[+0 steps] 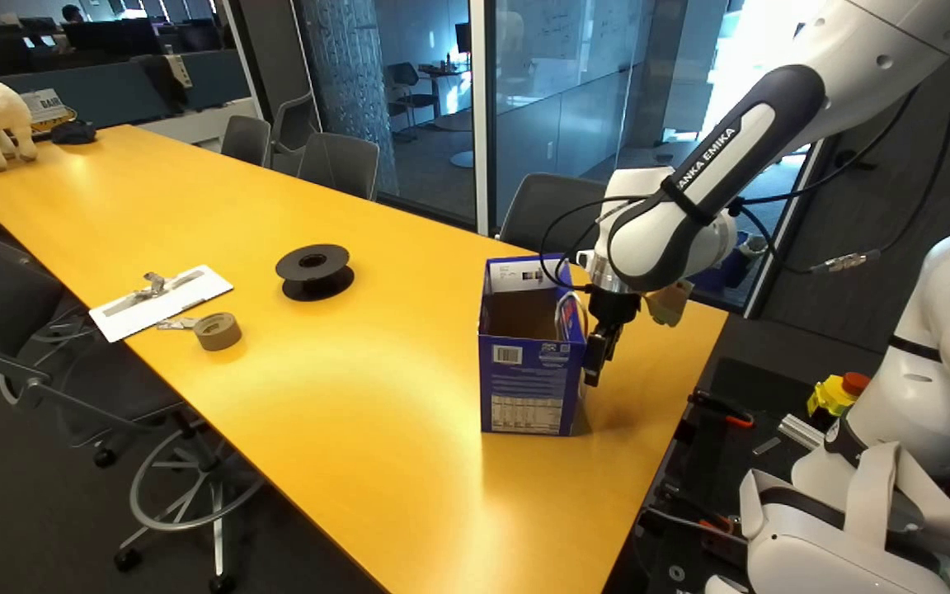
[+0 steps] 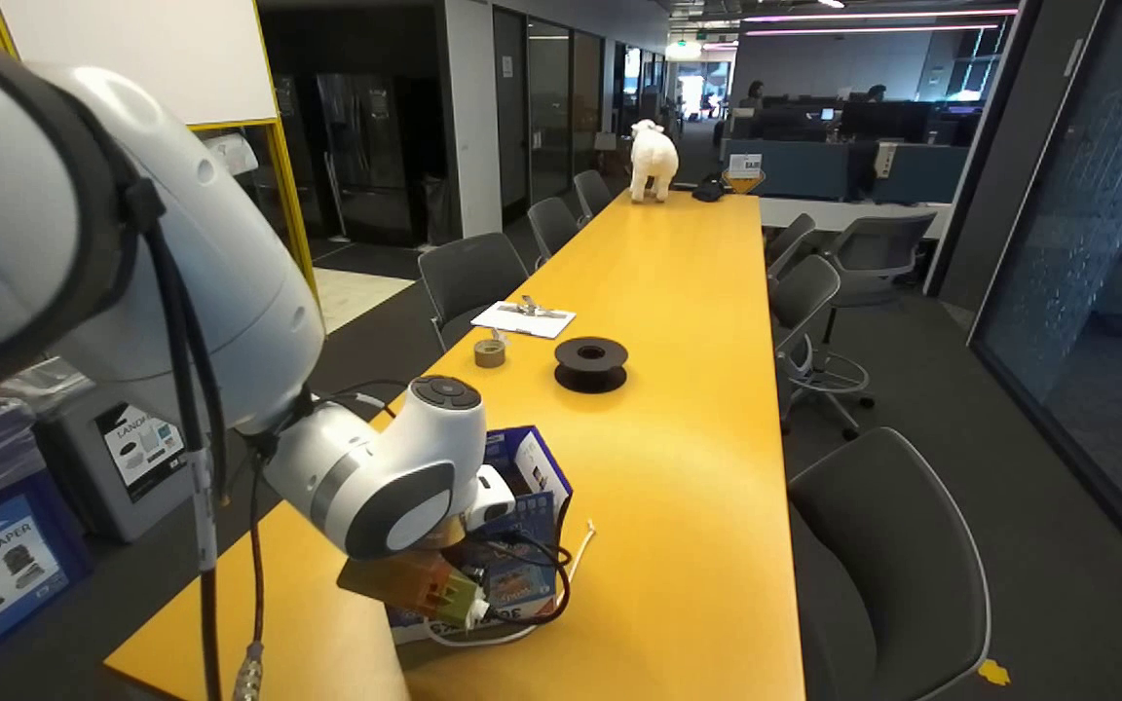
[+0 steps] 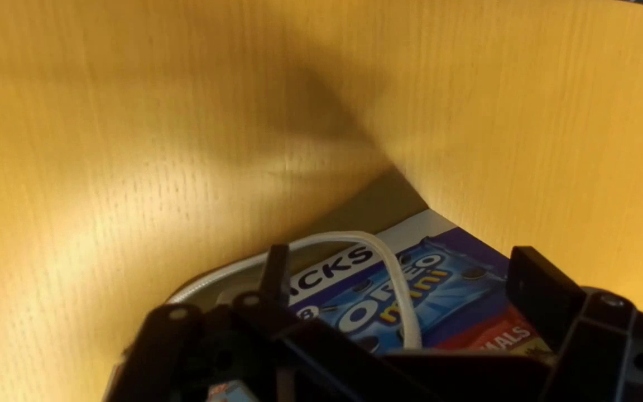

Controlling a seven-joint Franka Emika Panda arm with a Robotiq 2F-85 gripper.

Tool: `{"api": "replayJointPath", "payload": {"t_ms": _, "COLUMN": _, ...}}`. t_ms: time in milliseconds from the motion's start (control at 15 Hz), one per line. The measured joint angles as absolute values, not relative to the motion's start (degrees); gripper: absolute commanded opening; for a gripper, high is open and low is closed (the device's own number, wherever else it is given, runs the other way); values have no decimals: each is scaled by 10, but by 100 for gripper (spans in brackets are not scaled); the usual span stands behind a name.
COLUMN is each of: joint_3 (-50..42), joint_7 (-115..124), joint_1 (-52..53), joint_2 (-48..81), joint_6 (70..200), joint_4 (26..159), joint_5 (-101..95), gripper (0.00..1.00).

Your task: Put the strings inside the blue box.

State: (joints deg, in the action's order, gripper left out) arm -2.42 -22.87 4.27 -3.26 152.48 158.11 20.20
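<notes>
Wrist view: strings (image 3: 398, 279) whitish, curved.

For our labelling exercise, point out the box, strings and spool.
Box (image 1: 529, 369), in an exterior view: its near printed side.
Strings (image 3: 346, 237), in the wrist view: top of the arc.
Spool (image 1: 315, 273), in an exterior view: its top flange.
</notes>
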Motion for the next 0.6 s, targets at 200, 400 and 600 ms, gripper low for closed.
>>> {"api": "replayJointPath", "payload": {"t_ms": 200, "joint_3": -2, "joint_7": -226, "joint_1": 47, "joint_2": -6, "joint_6": 1589, "joint_4": 1581, "joint_5": 210, "gripper": 100}}
{"api": "replayJointPath", "payload": {"t_ms": 400, "joint_3": 17, "joint_7": -212, "joint_1": 47, "joint_2": 27, "joint_6": 1660, "joint_4": 1581, "joint_5": 206, "gripper": 100}}
{"api": "replayJointPath", "payload": {"t_ms": 600, "joint_3": 20, "joint_7": -206, "joint_1": 51, "joint_2": 55, "joint_6": 1708, "joint_4": 1581, "joint_5": 206, "gripper": 100}}
